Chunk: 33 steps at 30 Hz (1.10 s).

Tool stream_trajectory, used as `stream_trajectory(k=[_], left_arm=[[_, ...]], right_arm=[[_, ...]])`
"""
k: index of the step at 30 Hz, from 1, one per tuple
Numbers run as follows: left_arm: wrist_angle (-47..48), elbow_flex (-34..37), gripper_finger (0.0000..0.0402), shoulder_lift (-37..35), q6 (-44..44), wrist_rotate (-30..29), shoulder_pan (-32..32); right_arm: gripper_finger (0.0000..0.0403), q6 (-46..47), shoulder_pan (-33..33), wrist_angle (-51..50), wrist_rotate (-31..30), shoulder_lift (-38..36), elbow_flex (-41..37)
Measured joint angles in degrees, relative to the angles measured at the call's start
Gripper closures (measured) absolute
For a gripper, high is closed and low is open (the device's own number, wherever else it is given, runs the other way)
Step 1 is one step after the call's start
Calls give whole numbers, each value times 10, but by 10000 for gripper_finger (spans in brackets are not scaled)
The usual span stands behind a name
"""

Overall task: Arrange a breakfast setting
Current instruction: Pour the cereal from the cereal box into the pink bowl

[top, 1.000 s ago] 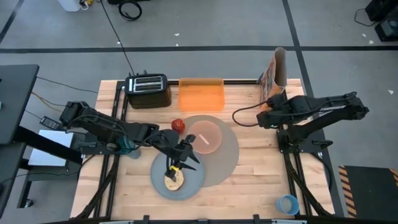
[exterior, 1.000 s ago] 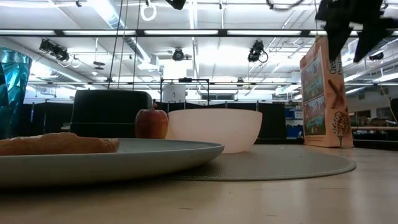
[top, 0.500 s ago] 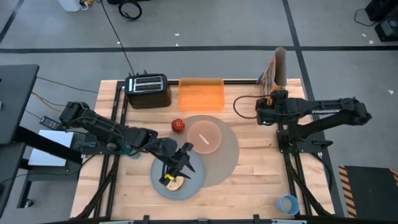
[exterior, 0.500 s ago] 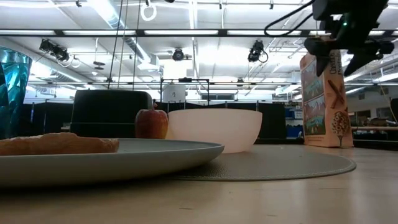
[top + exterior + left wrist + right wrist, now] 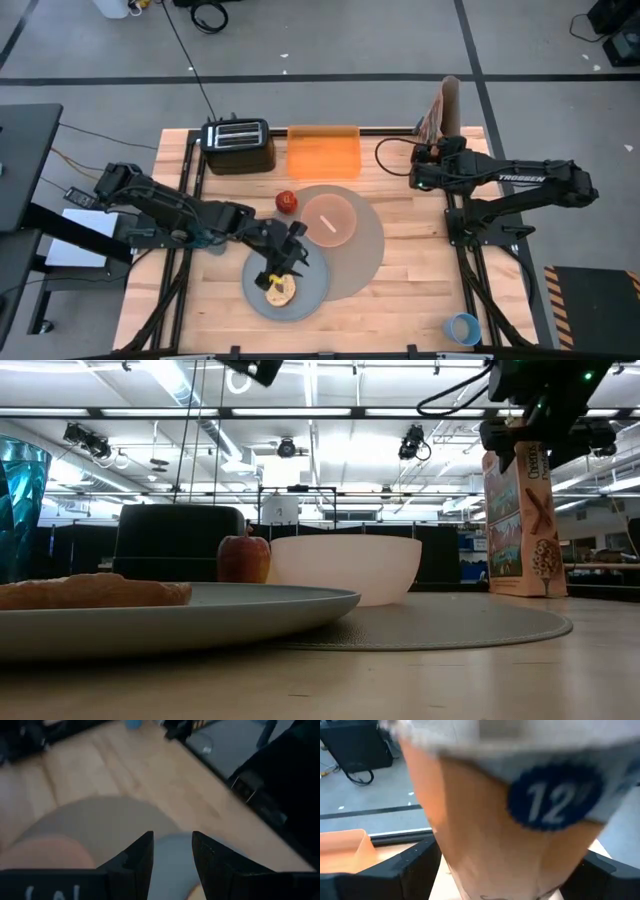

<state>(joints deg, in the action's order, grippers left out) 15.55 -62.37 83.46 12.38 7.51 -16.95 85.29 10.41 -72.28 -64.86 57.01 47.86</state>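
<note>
We see the breakfast setting mid-table: a large round taupe mat [image 5: 362, 248] carries a pale pink bowl [image 5: 329, 219], smooth and matte. A grey round plate [image 5: 312, 288] overlaps the mat's left edge and holds a golden-brown bagel [image 5: 280, 291]. A red apple [image 5: 287, 202] sits just beside the bowl; a small blue cup [image 5: 462, 327] stands well apart near the front right corner. Our left gripper [image 5: 287, 262] hovers over the plate, fingers parted and empty. Our right gripper [image 5: 430, 160] spreads wide around a cereal box [image 5: 442, 110] at the back edge; we cannot tell if it is gripped
</note>
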Motion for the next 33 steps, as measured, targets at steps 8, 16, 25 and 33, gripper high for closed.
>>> stream_trajectory(k=[8,16,25,33], left_arm=[[18,0,260,-49,15,0,83],[-65,0,260,-71,19,3,172],[-190,0,260,-5,-11,3,225],[-246,0,260,59,-28,-4,249]], right_arm=[[135,12,2,49,-40,0,-85],[224,2,2,54,-82,0,-117],[338,-65,-9,46,-108,-14,-87],[394,-296,-97,57,-126,-48,40]])
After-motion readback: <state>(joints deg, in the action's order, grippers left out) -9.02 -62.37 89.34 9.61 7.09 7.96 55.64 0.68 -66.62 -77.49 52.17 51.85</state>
